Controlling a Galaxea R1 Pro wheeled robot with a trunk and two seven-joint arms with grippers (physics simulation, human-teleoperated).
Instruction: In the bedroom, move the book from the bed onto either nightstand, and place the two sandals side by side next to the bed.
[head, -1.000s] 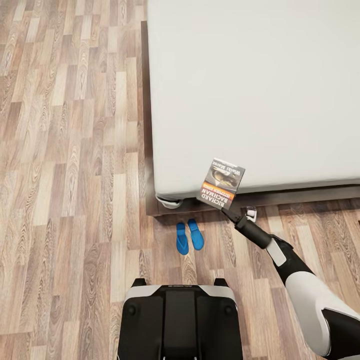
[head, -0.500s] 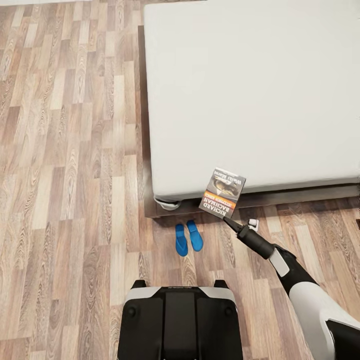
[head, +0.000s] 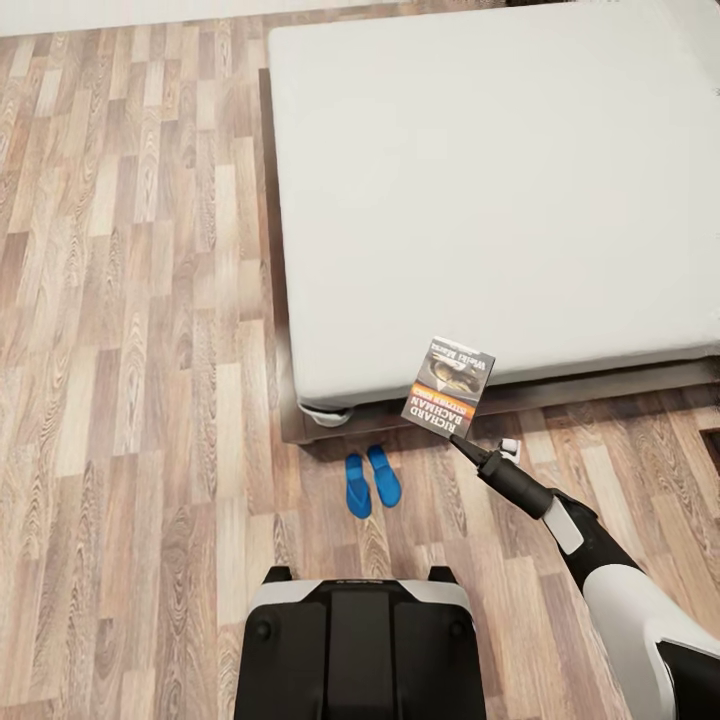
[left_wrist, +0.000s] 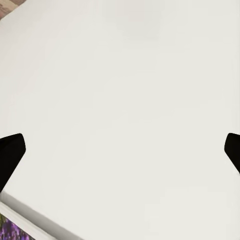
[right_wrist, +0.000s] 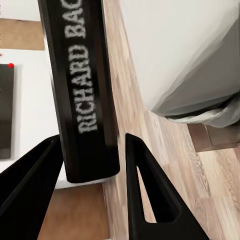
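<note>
Here the right gripper (head: 462, 440) is clamped on the book (head: 449, 388), held above the bed (head: 480, 180) at its near edge; the robot should keep that grip firm while carrying it to a nightstand.

Looking down in the head view on a light-brown wood-plank floor (head: 130, 350), laid in staggered boards running 6 to 12 o'clock and filling the side from 7 round to 11 o'clock. Taking in a large low bed with a plain pale grey-white mattress (head: 480, 180), spreading from the centre out to 12 and 3 o'clock and sitting on a dark brown wooden platform frame (head: 600, 385) edging it at 9 and 4 o'clock. Catching a pale strip of white wall base (head: 150, 14) at 11 o'clock. Facing, in the left wrist view, a plain white wall (left_wrist: 125, 100) under soft, even light, with the edge of a white-framed purple lavender picture (left_wrist: 6, 232) just showing.
</note>
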